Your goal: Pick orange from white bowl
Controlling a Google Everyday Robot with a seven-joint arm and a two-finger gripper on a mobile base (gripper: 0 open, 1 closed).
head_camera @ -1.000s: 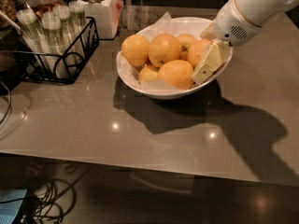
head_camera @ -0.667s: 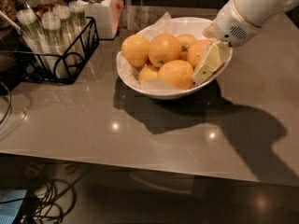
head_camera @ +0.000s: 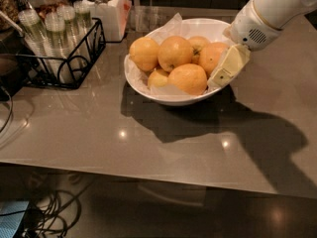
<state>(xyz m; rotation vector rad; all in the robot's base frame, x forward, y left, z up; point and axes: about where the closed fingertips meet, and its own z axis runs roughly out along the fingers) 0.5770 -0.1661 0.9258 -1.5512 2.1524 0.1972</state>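
Note:
The white bowl [head_camera: 148,86], lined with crumpled white paper, stands on the grey table and holds several fruits. The orange [head_camera: 212,57] is the deeper-coloured one at the bowl's right side, in front of a paler fruit [head_camera: 188,78]. My gripper [head_camera: 225,69] reaches into the bowl from the upper right, its cream-coloured part lying against the orange's right side. The far side of the orange and the rest of the gripper are hidden. A small yellowish fruit [head_camera: 157,77] sits low at the bowl's front left.
A black wire rack [head_camera: 74,58] of plastic cups stands at the left. A white lidded jar [head_camera: 105,9] is behind it. The table's front edge [head_camera: 148,170] runs below, with cables [head_camera: 49,207] on the floor at the lower left.

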